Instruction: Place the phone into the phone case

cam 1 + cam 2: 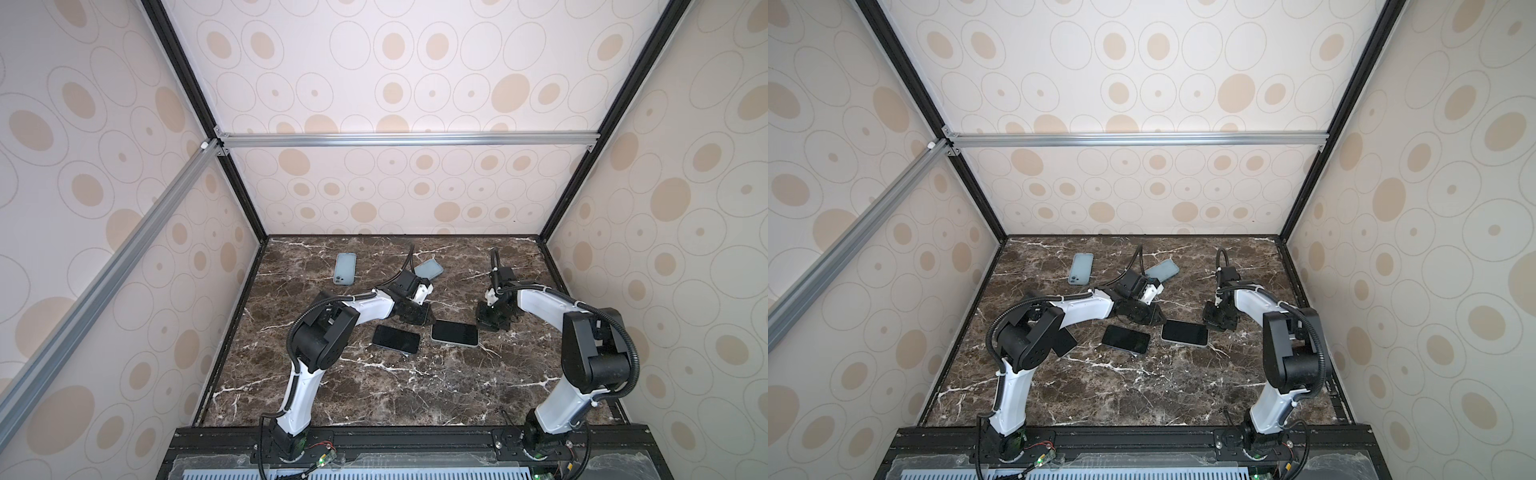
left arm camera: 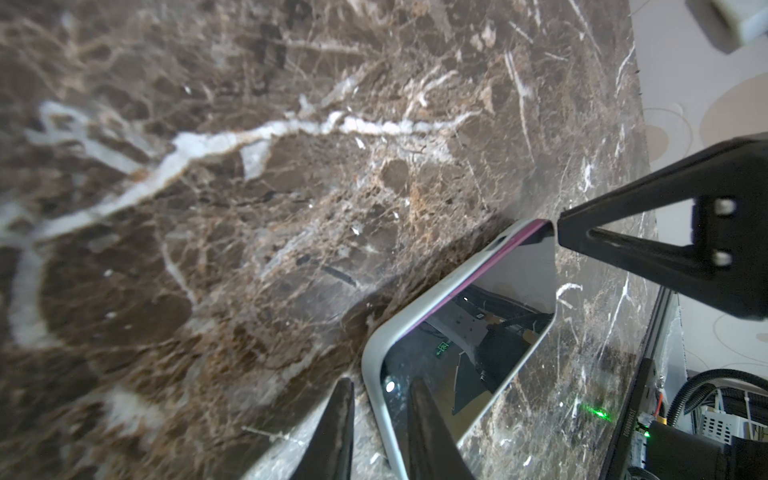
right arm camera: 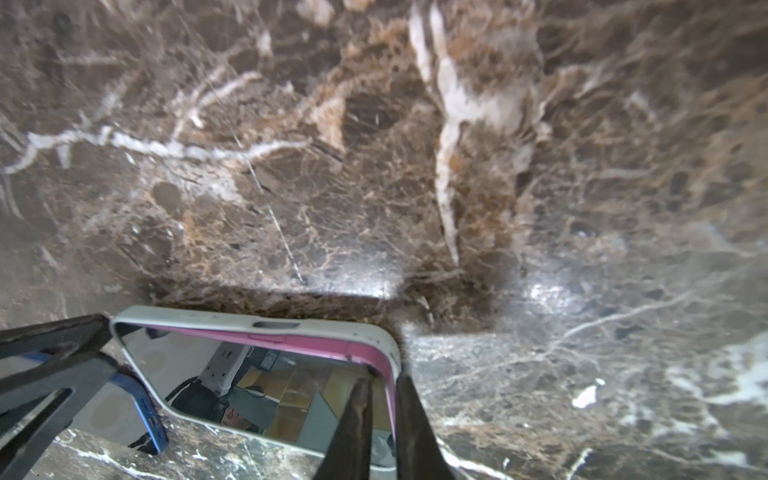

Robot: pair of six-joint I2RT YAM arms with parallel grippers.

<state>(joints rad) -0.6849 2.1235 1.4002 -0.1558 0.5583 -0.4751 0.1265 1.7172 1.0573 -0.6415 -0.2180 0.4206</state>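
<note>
We see the pink phone point(image 1: 455, 332) lying flat, glass side up, in the middle of the tabletop point(image 1: 374, 386). It sits inside the white phone case point(image 3: 232, 318). Our left end effector point(image 2: 381, 399) is at the far left corner of the case. Its two fingers are a little apart, one outside the white rim and one over the glass, and we cannot tell if they squeeze the rim. Our right end effector point(image 3: 383, 386) is at the far right corner. Its fingers are almost together and pinch the rim there, with the phone's pink side between them. We think the two arms sit at these two corners so the case cannot slide while the rim is pushed snug around the phone. The glass is dark and shiny like a mirror. A pink strip shows inside the white rim along the far side, so we think that side may not be all the way down. The job looks almost done. A dark phone with a blue edge point(image 1: 395, 338) lies just beside it on the left, not touching. A far-left blue case point(image 1: 345, 268) and a second blue case point(image 1: 430, 269) lie well apart from it, near the far wall.
</note>
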